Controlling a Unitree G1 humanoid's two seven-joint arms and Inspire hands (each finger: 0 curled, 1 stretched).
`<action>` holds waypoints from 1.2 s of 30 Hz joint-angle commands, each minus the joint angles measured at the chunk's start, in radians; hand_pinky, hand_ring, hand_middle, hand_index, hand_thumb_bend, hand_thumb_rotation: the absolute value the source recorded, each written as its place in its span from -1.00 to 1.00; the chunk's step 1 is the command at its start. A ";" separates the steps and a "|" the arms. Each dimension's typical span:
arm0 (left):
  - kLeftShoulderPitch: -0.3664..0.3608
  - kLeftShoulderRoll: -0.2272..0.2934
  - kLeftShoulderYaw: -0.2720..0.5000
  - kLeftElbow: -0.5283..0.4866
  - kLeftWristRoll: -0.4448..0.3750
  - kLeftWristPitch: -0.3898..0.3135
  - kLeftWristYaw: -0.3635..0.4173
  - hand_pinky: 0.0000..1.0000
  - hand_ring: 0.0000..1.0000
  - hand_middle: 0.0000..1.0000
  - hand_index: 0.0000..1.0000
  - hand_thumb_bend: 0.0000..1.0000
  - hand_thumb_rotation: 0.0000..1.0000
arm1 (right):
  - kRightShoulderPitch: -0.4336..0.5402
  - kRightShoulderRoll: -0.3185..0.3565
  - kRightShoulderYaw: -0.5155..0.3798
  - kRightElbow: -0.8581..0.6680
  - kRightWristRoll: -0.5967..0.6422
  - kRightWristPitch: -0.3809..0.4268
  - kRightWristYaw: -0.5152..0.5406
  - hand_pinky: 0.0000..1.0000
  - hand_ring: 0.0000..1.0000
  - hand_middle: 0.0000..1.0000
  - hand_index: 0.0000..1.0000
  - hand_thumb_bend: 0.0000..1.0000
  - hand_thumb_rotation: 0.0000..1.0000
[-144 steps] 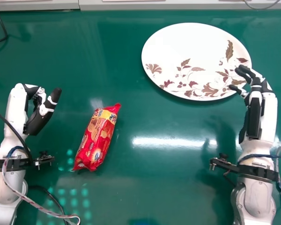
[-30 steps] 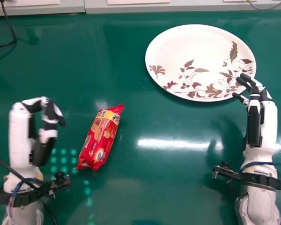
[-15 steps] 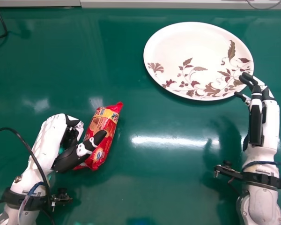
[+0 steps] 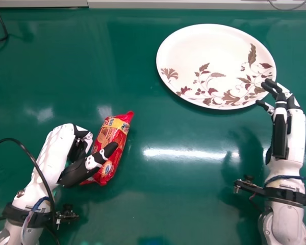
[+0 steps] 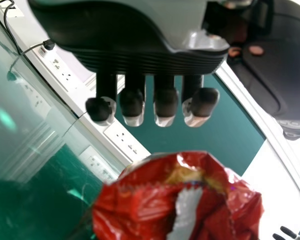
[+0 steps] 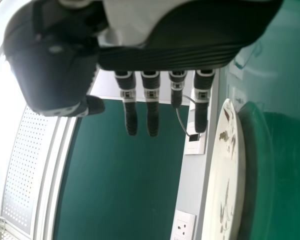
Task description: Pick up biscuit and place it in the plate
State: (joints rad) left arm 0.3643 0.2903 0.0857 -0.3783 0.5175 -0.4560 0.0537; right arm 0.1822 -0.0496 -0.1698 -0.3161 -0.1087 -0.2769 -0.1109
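The left hand (image 4: 77,173) is loosely curled, thumb over the shiny red biscuit packet (image 4: 113,135) on the green worktop (image 4: 188,204), perhaps touching; beside the spread right hand (image 4: 279,132) sits a white leaf-patterned plate (image 4: 209,51).

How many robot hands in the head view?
2: left hand, partly covering the near end of the biscuit packet; right hand, at the right edge of the plate.

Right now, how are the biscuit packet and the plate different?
The biscuit packet is red and shiny, while the plate is whitish with brown leaves and flowers. The packet is long and puffy, but the plate is rounded, flat and much wider. From above, the left hand hides part of the packet, while the right hand is by the plate's edge. Both are on the green table.
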 commanded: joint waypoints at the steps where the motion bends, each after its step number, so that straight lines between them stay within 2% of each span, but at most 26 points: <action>1: 0.017 0.009 0.011 0.008 -0.001 0.003 0.002 -1.00 -1.00 -1.00 -1.00 1.00 0.69 | 0.007 -0.007 -0.005 0.007 0.013 -0.005 0.009 0.48 0.58 0.61 0.59 -0.39 -0.72; 6: -0.006 -0.006 0.050 0.047 -0.018 -0.059 0.081 -1.00 -1.00 -1.00 -1.00 1.00 0.83 | 0.008 -0.001 -0.002 0.004 0.007 0.005 0.006 0.49 0.60 0.63 0.61 -0.40 -0.68; 11: -0.070 -0.007 0.062 0.160 -0.135 -0.195 0.123 -1.00 -1.00 -1.00 -1.00 1.00 0.88 | 0.006 -0.003 -0.002 0.011 -0.001 -0.003 0.005 0.48 0.58 0.61 0.60 -0.40 -0.67; 14: -0.114 -0.018 0.080 0.222 -0.096 -0.257 0.182 -1.00 -1.00 -1.00 -1.00 1.00 0.93 | 0.009 -0.006 -0.005 0.009 -0.006 -0.003 0.005 0.48 0.59 0.62 0.61 -0.41 -0.68; 16: -0.136 -0.031 0.089 0.245 -0.065 -0.268 0.220 -1.00 -1.00 -1.00 -1.00 1.00 0.97 | 0.010 -0.007 -0.008 0.008 -0.004 -0.001 0.006 0.48 0.59 0.62 0.61 -0.41 -0.69; 19: -0.162 -0.051 0.087 0.265 -0.066 -0.265 0.250 -1.00 -1.00 -1.00 -1.00 1.00 0.92 | 0.012 -0.003 -0.008 0.006 0.008 -0.005 0.009 0.48 0.58 0.62 0.61 -0.40 -0.74; 28: -0.208 -0.071 0.064 0.292 -0.139 -0.263 0.230 -1.00 -1.00 -1.00 -1.00 1.00 0.86 | 0.019 0.000 -0.011 0.003 0.006 -0.003 0.005 0.49 0.59 0.61 0.60 -0.38 -0.68; 29: -0.220 -0.084 0.063 0.309 -0.153 -0.285 0.243 -1.00 -1.00 -1.00 -1.00 1.00 0.87 | 0.019 -0.001 -0.012 0.003 0.004 -0.003 0.005 0.49 0.59 0.61 0.59 -0.38 -0.68; 31: -0.252 -0.137 0.065 0.348 -0.196 -0.330 0.287 -1.00 -1.00 -1.00 -1.00 1.00 0.74 | 0.019 -0.001 -0.011 0.000 0.000 0.001 0.004 0.48 0.58 0.60 0.59 -0.38 -0.69; 32: -0.272 -0.178 0.070 0.367 -0.209 -0.347 0.325 -1.00 -1.00 -0.81 -0.97 0.63 0.64 | 0.019 -0.001 -0.010 -0.003 0.000 0.006 0.006 0.48 0.58 0.60 0.60 -0.39 -0.70; 33: -0.289 -0.224 0.081 0.375 -0.199 -0.345 0.375 -1.00 -1.00 -0.90 -0.52 0.31 -0.08 | 0.018 -0.002 -0.010 -0.005 0.001 0.010 0.008 0.48 0.58 0.61 0.60 -0.39 -0.69; 34: -0.305 -0.266 0.093 0.377 -0.177 -0.335 0.429 -1.00 -1.00 -0.95 -0.29 0.15 -0.44 | 0.017 -0.003 -0.009 -0.004 0.001 0.011 0.009 0.49 0.59 0.61 0.61 -0.39 -0.69; 35: -0.320 -0.297 0.103 0.379 -0.156 -0.325 0.472 -1.00 -1.00 -0.98 -0.17 0.06 -0.63 | 0.015 -0.004 -0.010 -0.003 -0.001 0.011 0.008 0.49 0.59 0.61 0.61 -0.39 -0.69; 36: -0.329 -0.318 0.111 0.376 -0.137 -0.314 0.504 -1.00 -1.00 -0.99 -0.66 -0.36 -0.12 | 0.014 -0.004 -0.010 -0.003 0.001 0.013 0.010 0.49 0.59 0.61 0.61 -0.38 -0.69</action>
State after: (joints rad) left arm 0.0206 0.0532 0.2026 -0.0579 0.3648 -0.7797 0.5062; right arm 0.1846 -0.0494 -0.1779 -0.3146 -0.1092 -0.2677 -0.1039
